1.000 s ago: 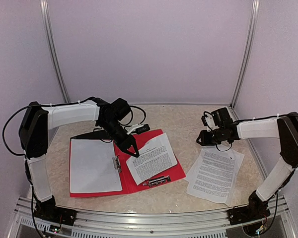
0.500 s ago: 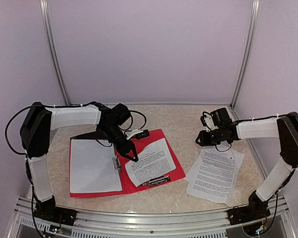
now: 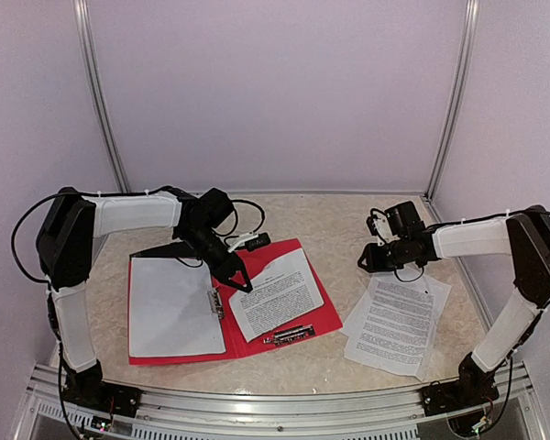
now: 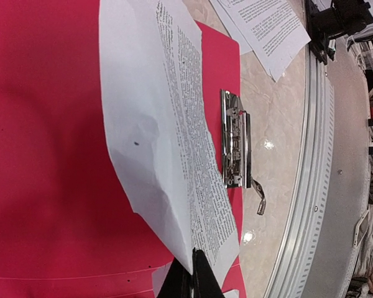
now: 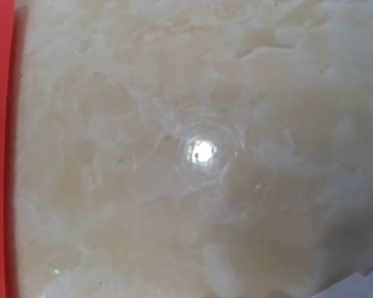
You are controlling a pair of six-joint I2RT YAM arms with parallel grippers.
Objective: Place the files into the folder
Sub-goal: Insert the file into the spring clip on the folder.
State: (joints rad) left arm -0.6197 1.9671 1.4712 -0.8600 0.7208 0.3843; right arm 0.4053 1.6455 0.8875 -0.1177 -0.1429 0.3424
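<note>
Pale marbled table (image 3: 348, 225) and lilac walls (image 3: 275, 92) are framing the scene. On the left half of the table a red folder (image 3: 240, 341) is lying open. A blank sheet (image 3: 170, 307) is covering its left half, and a printed sheet (image 3: 280, 295) is lying askew on its right half, just above a metal clip (image 3: 293, 334). The left gripper (image 3: 242, 281) is reaching down to that printed sheet's left corner, and the left wrist view is showing its fingertips (image 4: 193, 279) pinched together on the paper's edge. The remaining printed files (image 3: 396, 323) are lying in a loose pile on the table to the folder's right. The right gripper (image 3: 368, 259) is hovering just beyond that pile. Whether its fingers are parted or closed is impossible to tell.
</note>
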